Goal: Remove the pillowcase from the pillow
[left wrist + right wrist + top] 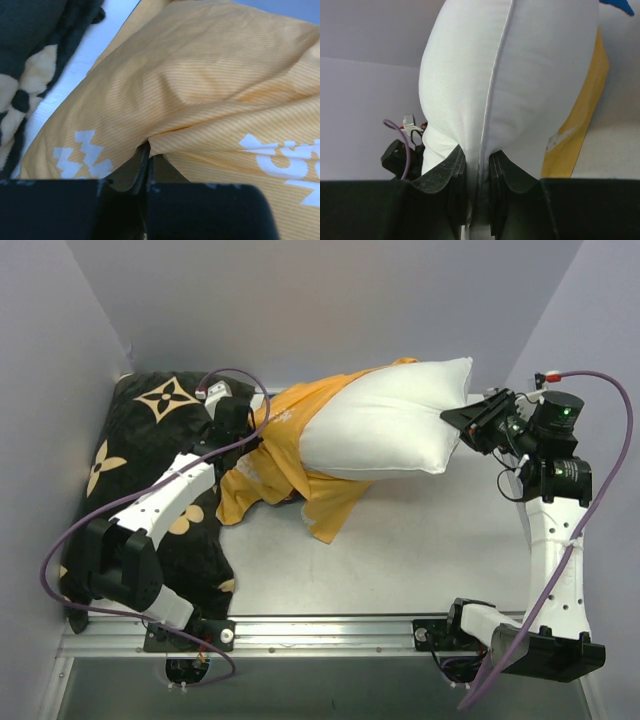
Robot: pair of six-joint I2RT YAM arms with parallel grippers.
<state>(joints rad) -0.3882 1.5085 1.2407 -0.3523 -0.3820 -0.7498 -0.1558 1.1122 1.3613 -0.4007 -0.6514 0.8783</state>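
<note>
The pillow lies left-to-right between the arms, right hand clamped on its right end, left hand pinched shut on the pillowcase bunched inside-out at its left end, so the parting pull runs along that axis

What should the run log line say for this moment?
left gripper: shut on pillowcase | right gripper: shut on pillow end | state: pillow mostly uncovered
</note>
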